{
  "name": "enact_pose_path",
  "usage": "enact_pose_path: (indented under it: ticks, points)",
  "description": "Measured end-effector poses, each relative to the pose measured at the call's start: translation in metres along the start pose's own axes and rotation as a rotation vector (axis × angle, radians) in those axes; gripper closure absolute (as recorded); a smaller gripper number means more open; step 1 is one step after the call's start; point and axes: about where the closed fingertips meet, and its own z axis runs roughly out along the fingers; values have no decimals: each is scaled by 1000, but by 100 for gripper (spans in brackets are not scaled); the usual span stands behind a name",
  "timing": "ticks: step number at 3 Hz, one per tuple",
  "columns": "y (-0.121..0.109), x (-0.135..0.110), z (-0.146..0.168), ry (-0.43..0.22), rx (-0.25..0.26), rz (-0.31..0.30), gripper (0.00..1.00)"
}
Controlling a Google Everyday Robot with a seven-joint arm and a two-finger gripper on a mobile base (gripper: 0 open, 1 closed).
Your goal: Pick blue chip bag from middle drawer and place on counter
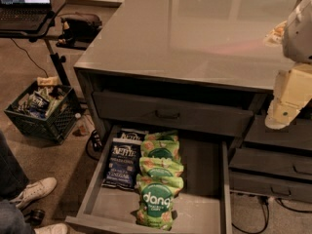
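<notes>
The middle drawer (204,199) is pulled open below the counter (195,28). The blue chip bag (122,164), navy with white Kettle lettering, lies flat at the drawer's left side. A second matching navy bag (132,134) sits just behind it, partly under the drawer above. My gripper (280,116) hangs at the right edge of the view, by the counter's front edge. It is above and well to the right of the open drawer, far from the bags, and holds nothing that I can see.
Several green "dang" bags (158,199) lie in a row right of the navy bags. A shut drawer front with a black handle (168,113) overhangs the open drawer. Narrower dark drawers (273,165) stand at right. A crate (41,108), a laptop stand (24,4) and a person's shoe (34,189) are at left.
</notes>
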Motion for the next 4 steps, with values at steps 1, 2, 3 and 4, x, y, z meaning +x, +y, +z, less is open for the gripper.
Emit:
enact_pose_path:
  ticks: [1, 2, 3, 4]
  points:
    - [0, 0, 0, 0, 0, 0, 0]
    - [6, -11, 16, -1, -3, -14, 0]
    - [12, -35, 51, 2, -11, -47, 0]
    - [16, -63, 89, 3, -53, -76, 0]
